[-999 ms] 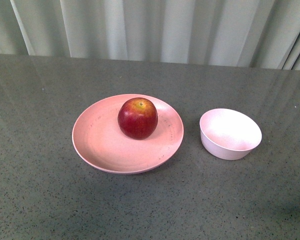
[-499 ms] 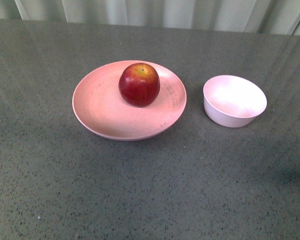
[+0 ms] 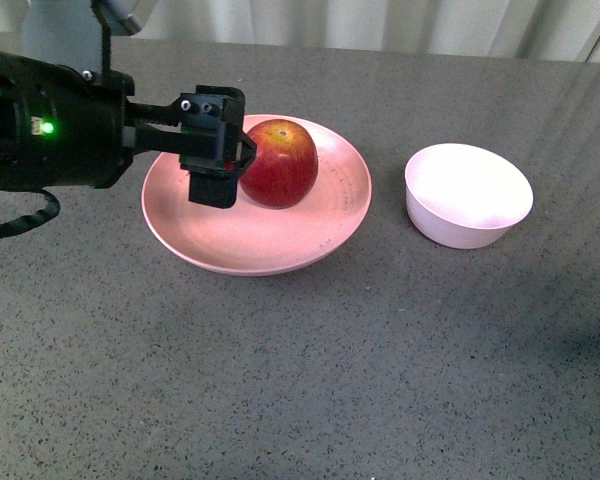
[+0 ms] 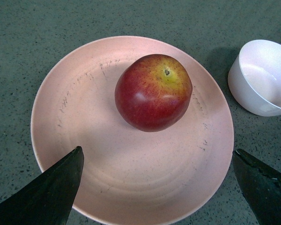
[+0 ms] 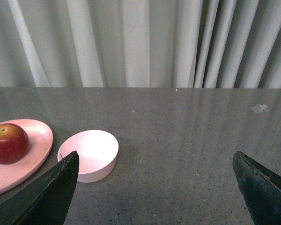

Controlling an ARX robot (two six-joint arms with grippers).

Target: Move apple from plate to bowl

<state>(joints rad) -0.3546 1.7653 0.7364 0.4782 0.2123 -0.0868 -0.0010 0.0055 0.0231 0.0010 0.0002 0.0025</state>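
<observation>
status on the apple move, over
Left hand open above plate, short of apple. Right hand open, back from bowl. Apple on plate, bowl empty, nothing between them.

- Apple (image 3: 280, 163) was dark red, with a yellow patch round the stem.
- Plate (image 3: 248, 248) was pale pink, faintly dark-speckled near the rim.
- Bowl (image 3: 450, 232) was plain pinkish-white.
- Table (image 3: 380, 360) was grey, finely speckled.

Apple (image 3: 278, 163) on plate (image 3: 265, 252); bowl (image 3: 468, 195) right of plate.

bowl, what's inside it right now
Nothing visible: the bowl shows a bare interior. Only its near inner wall is hidden from the front. The apple sits on the plate.
</observation>
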